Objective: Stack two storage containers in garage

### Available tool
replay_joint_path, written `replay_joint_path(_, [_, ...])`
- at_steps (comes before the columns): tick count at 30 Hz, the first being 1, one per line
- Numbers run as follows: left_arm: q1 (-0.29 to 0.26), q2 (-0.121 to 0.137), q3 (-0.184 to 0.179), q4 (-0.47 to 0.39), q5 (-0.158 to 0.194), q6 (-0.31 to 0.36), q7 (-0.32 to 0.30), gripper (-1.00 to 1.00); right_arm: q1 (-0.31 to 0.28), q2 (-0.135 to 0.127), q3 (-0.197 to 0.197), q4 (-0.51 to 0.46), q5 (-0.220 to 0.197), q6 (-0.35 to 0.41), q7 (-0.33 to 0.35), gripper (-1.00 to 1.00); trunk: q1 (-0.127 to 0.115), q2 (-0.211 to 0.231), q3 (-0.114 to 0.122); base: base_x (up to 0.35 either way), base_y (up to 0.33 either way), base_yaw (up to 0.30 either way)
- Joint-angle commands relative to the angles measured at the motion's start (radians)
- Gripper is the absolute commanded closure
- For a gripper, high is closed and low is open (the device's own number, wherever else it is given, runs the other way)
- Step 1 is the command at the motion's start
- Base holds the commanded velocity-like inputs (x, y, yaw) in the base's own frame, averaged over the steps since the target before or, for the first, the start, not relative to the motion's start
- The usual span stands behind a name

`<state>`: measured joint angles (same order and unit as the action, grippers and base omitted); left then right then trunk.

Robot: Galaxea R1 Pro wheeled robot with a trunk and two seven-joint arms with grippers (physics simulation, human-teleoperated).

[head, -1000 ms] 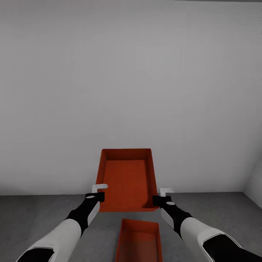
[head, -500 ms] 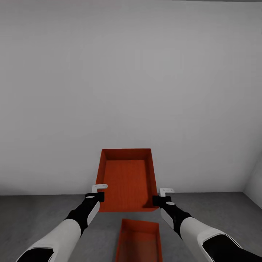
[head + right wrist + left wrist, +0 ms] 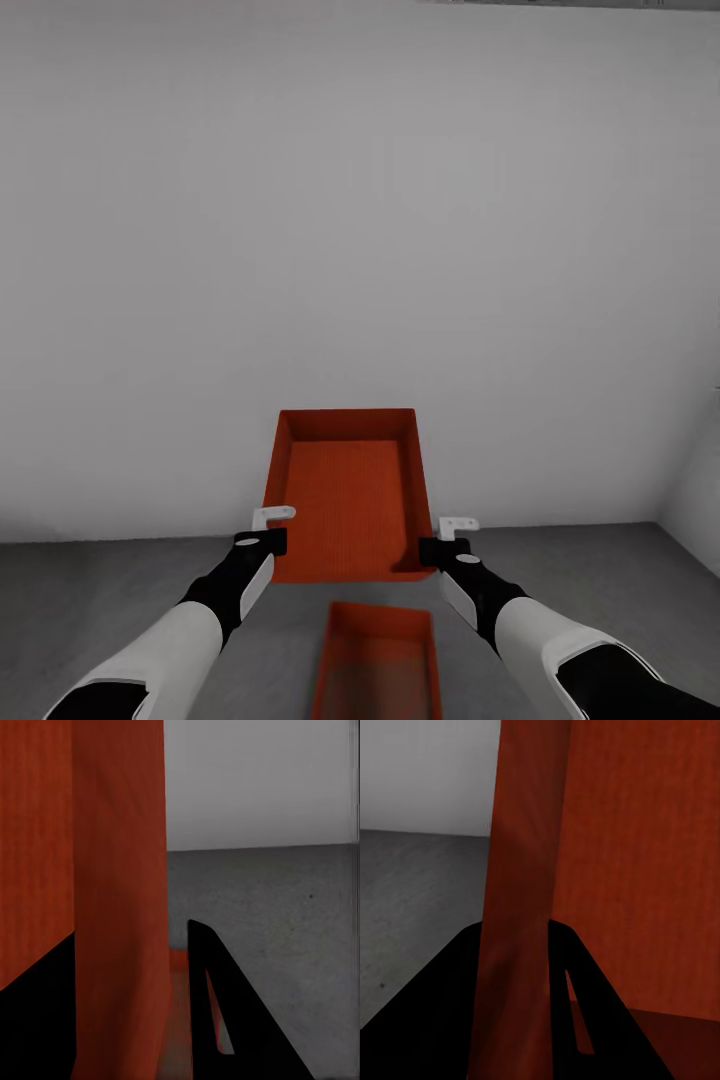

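Observation:
A red-orange storage container [image 3: 348, 495] hangs in the air in front of me, held by both arms. My left gripper [image 3: 268, 528] is shut on its left wall [image 3: 521, 907]; my right gripper [image 3: 440, 535] is shut on its right wall [image 3: 120, 870]. In each wrist view one dark finger stands on either side of the thin wall. Below it, on the dark grey garage floor [image 3: 100, 590], rests the second container [image 3: 378, 660], close to my base and partly cut off by the picture's lower edge.
A plain white-grey wall [image 3: 360, 250] fills the space ahead and meets the floor just beyond the held container. Another wall [image 3: 695, 500] forms a corner at the far right. Bare concrete [image 3: 285, 915] lies to both sides.
The camera has shifted slightly: the floor line and the lower container sit a little differently in the picture. The held container and both grippers keep their places.

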<state>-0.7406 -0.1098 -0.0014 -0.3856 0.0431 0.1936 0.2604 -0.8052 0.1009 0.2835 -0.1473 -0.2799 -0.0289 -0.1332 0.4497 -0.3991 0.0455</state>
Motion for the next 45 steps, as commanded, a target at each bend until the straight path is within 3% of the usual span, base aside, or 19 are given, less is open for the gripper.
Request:
replay_joint_path(1, [0.000,0.001,0.023,-0.009,-0.025,0.009,0.052,1.00,0.000,-0.022,-0.030,0.003,-0.011,-0.004,-0.020,1.00,0.000,-0.001,0.000,0.000,0.000,-0.239])
replay_joint_path(19, [0.000,0.001,0.023,-0.010,-0.025,0.009,0.053,1.00,0.000,-0.023,-0.030,0.003,-0.012,-0.007,-0.020,1.00,0.000,-0.001,0.000,0.000,0.000,-0.227])
replay_joint_path(35, [0.000,0.000,0.023,-0.010,-0.025,0.009,0.052,1.00,0.000,-0.022,-0.030,0.003,-0.010,-0.008,-0.020,1.00,0.000,-0.001,0.000,0.000,0.000,0.002])
replay_joint_path(45, [0.000,0.001,0.023,-0.010,-0.025,0.009,0.053,1.00,0.000,-0.024,-0.030,0.003,-0.011,-0.008,-0.020,1.00,0.000,-0.001,0.000,0.000,0.000,0.213])
